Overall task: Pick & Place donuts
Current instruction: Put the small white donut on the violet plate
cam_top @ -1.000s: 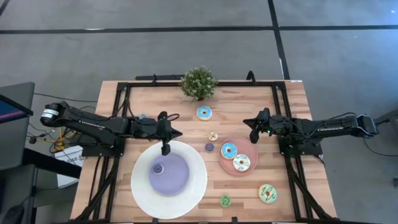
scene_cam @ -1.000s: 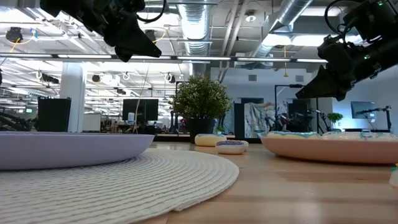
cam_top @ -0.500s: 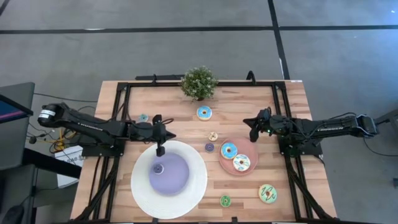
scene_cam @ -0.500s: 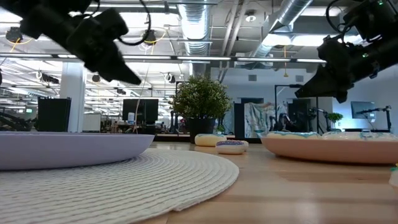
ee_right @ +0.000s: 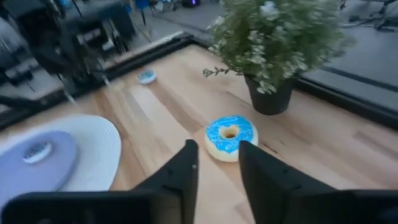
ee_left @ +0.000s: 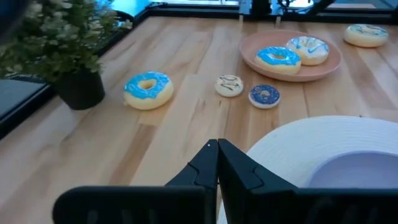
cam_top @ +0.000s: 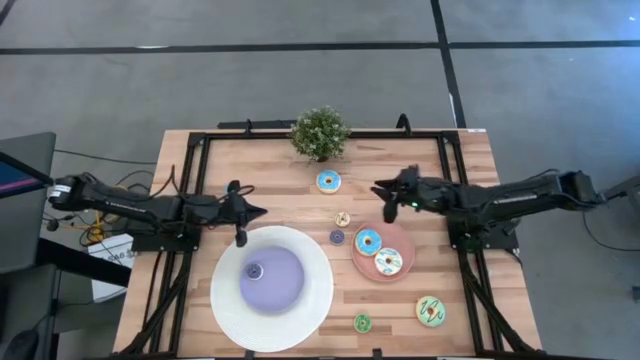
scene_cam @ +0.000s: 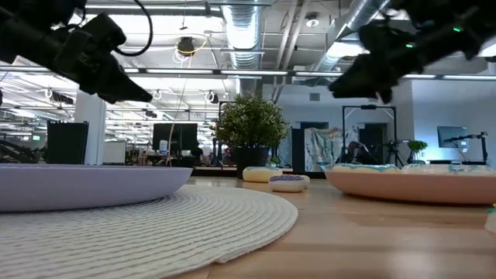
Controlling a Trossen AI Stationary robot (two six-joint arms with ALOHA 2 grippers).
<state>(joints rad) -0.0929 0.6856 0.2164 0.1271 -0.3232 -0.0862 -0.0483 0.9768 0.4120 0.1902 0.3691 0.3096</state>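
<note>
Overhead, you see the left hand (cam_top: 240, 238) pinched together just off the rim of the big white plate (cam_top: 310, 318), whose purple centre carries one tiny donut (cam_top: 255, 270). Your right hand (cam_top: 388, 212) hangs above the desk (cam_top: 270, 175) just beyond the pink plate (cam_top: 403, 240), fingers a little apart and gripping nothing. The pink plate has two donuts in it, a blue-iced one (cam_top: 368, 241) and a white-iced one (cam_top: 388, 262). Loose on the desk lie a blue donut (cam_top: 328, 181) near the potted plant (cam_top: 320, 132), a tiny pale donut (cam_top: 342, 219), a tiny purple donut (cam_top: 337, 237), a tiny green donut (cam_top: 362, 323), a bigger green donut (cam_top: 431, 311) and a tiny blue donut (cam_top: 230, 189) by the left arm.

From desk level, both arms hang high above the plates.

Past your left wrist, the dark fingers (ee_left: 233, 168) meet at one tip over the white plate's rim (ee_left: 292, 134); beyond sit the blue donut (ee_left: 148, 89), two tiny ones and the loaded pink plate (ee_left: 329, 62).

Past your right wrist, the fingers (ee_right: 180, 174) stand parted, with the blue donut (ee_right: 231, 137) showing beyond the gap, beside the plant pot (ee_right: 271, 96).
</note>
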